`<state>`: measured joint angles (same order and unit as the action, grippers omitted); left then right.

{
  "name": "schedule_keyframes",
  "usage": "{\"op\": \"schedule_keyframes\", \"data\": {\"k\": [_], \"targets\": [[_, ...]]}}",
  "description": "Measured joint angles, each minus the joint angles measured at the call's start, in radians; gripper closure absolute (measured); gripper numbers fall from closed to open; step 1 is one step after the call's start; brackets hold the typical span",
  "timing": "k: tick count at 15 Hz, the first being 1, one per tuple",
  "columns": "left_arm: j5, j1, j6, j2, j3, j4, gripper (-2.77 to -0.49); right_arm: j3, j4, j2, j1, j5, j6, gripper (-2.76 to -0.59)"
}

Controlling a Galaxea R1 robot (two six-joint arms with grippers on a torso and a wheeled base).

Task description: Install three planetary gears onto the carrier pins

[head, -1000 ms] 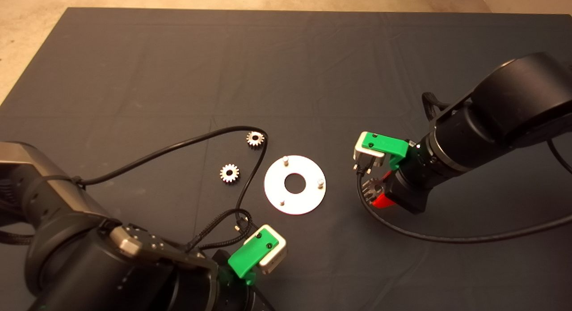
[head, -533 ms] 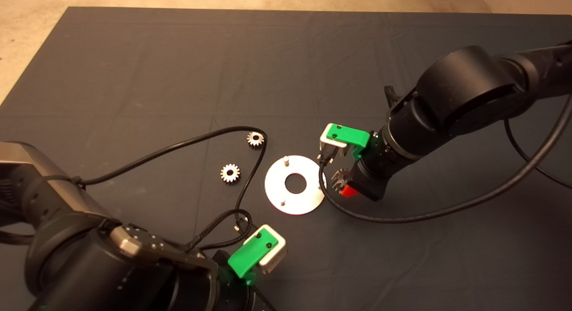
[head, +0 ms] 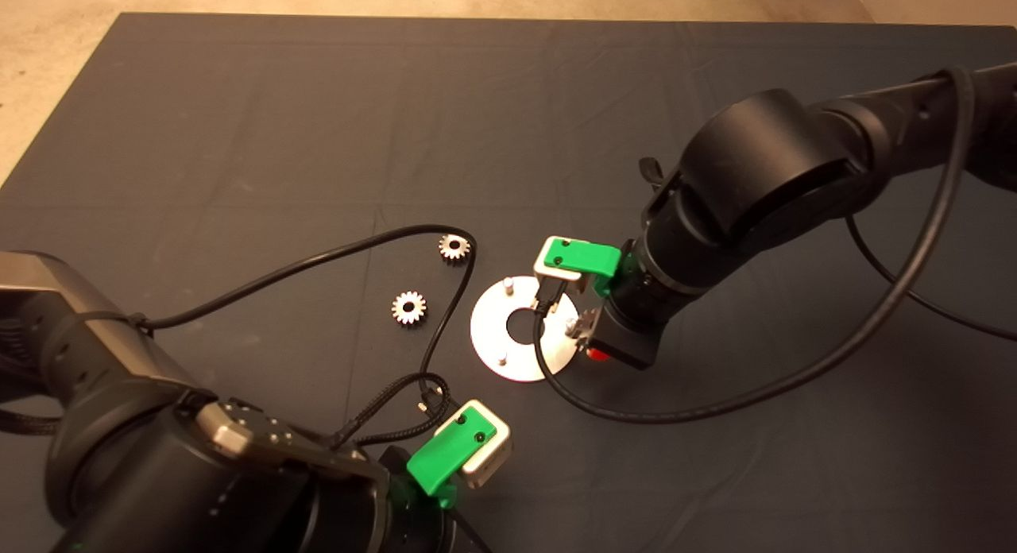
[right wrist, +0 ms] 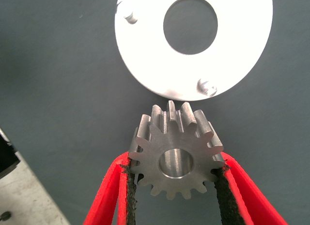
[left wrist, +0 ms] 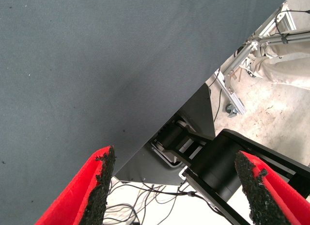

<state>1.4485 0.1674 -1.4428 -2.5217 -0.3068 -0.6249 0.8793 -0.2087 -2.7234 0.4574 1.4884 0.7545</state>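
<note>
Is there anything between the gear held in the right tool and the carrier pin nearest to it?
Nothing visible. The right tool holds the gear by its teeth, just off the rim of the disc. The nearest pin stands bare, with only disc surface and mat between. The other two gears lie on the disc's far side.

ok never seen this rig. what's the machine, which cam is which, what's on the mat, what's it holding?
It is a two-armed robot at a table with a dark mat. The wide picture looks down from its head; the other two come from cameras on its wrists. On the mat lie a pale metal disc with upright pins and two loose gears. The right gripper holds a third gear between its red fingers, hovering at the disc's edge. The left gripper waits open at the mat's near edge, holding nothing.
</note>
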Motion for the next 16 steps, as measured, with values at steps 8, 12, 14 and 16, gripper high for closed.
{"op": "schedule_keyframes", "data": {"k": [8,12,14,16], "targets": [[-0.010,0.006,0.000,0.000,0.000,0.000,-1.73,0.062,0.000,-0.001,-0.051,0.025,-0.078,-0.89],[-0.021,0.008,0.000,-0.002,0.000,0.000,-1.73,0.100,-0.055,-0.031,-0.090,0.041,-0.103,-0.89],[-0.028,0.008,-0.001,-0.002,0.000,0.000,-1.73,0.125,-0.060,-0.050,-0.092,0.042,-0.113,-0.89],[-0.037,0.008,-0.001,-0.002,0.000,0.000,-1.73,0.155,-0.061,-0.065,-0.092,0.042,-0.132,-0.89]]}}
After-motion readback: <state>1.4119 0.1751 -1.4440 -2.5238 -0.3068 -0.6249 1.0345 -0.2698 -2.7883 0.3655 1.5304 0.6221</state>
